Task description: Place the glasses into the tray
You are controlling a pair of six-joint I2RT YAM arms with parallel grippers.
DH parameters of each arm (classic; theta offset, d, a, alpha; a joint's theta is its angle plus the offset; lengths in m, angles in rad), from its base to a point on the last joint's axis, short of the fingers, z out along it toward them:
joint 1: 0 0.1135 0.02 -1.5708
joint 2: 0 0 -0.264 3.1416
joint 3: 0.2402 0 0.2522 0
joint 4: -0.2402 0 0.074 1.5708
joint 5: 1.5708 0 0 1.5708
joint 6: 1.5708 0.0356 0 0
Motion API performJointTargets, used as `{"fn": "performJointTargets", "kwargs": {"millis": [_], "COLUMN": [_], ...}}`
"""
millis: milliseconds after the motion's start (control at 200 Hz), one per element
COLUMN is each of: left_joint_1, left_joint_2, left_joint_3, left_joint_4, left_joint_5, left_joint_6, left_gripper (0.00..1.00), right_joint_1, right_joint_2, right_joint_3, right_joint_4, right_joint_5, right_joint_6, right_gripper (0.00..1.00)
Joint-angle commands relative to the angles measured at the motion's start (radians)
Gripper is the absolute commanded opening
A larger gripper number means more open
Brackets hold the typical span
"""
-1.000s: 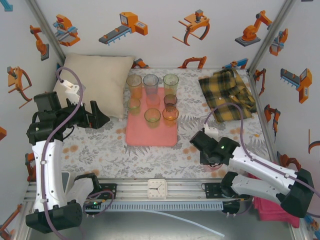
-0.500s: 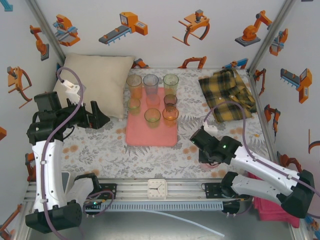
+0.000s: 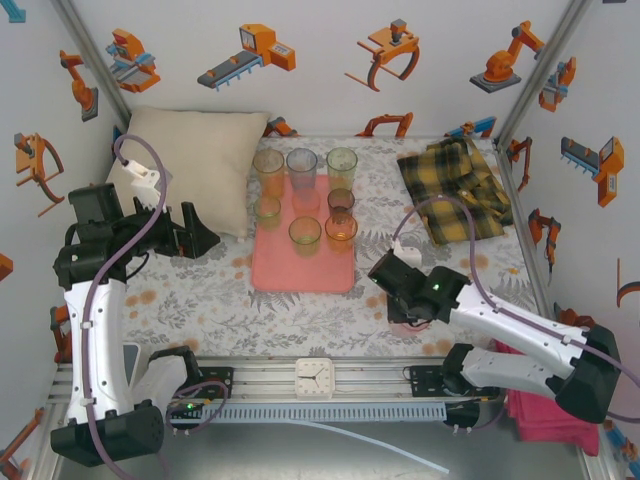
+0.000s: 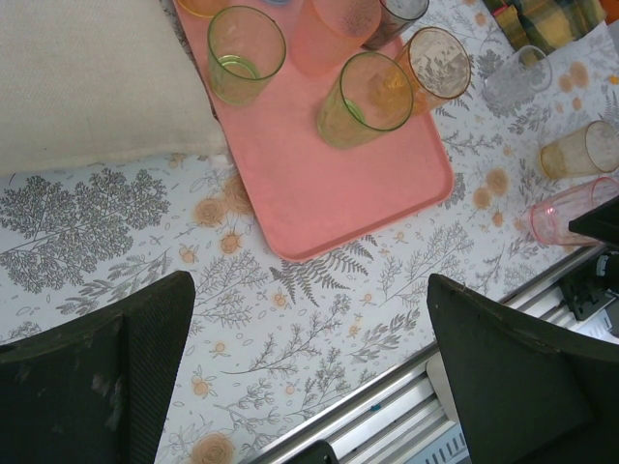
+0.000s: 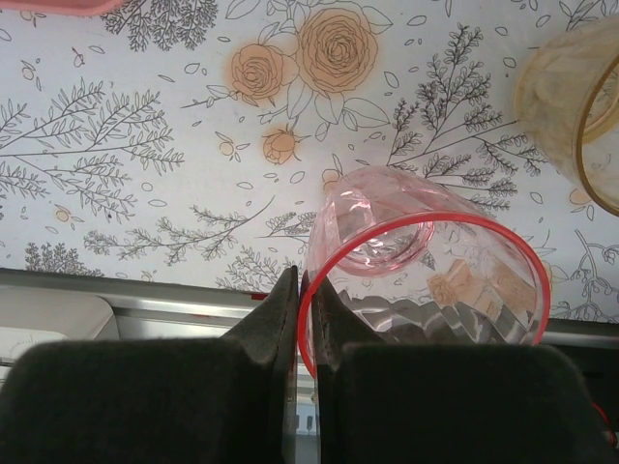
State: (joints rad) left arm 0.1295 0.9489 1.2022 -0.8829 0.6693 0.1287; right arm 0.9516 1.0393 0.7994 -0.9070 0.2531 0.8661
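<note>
**Flowered Cloth, One Pink Tumbler Pinched at the Rim**

On the flower-printed tablecloth (image 3: 200, 300), the flat salmon tray (image 3: 303, 270) with rounded corners bore several clear tinted glasses (image 3: 305, 232). A soft cream pillow (image 3: 195, 160) lay just beside its left edge, and a rumpled yellow plaid cloth (image 3: 455, 190) to its right. The right gripper (image 5: 302, 290) was clenched on the rim of a pink glass (image 5: 387, 242) off the tray, near an amber one (image 5: 580, 106). The left gripper (image 4: 309, 367) hung spread wide, empty.

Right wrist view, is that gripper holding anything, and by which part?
The right gripper pinches the transparent pink tumbler by its rim, one finger inside the mouth and one outside. The left gripper is open, holding nothing.
</note>
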Motion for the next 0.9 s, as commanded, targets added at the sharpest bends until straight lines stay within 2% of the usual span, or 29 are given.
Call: {"fn": "performJointTargets", "kwargs": {"millis": [0,616,896], "left_joint_1": [-0.006,-0.013,-0.006], "left_joint_2": [-0.001,-0.056,-0.067], "left_joint_3": [0.004,-0.017,-0.041], "left_joint_4": [-0.004,-0.006,-0.014], "left_joint_5": [0.004,-0.019,-0.052], "left_joint_6": [0.027,0.034,0.049], "left_gripper": [0.98,0.98,0.99], "right_joint_1": [0.008,0.049,0.052], "right_joint_2": [0.006,0.093,0.218], "right_joint_3": [0.049,0.129,0.235], "right_joint_4": [0.002,0.037,0.096], "right_joint_5": [0.009,0.011,0.012], "right_joint_6": [-0.016,-0.062,-0.150], "right_gripper": [0.04,0.04,0.04]}}
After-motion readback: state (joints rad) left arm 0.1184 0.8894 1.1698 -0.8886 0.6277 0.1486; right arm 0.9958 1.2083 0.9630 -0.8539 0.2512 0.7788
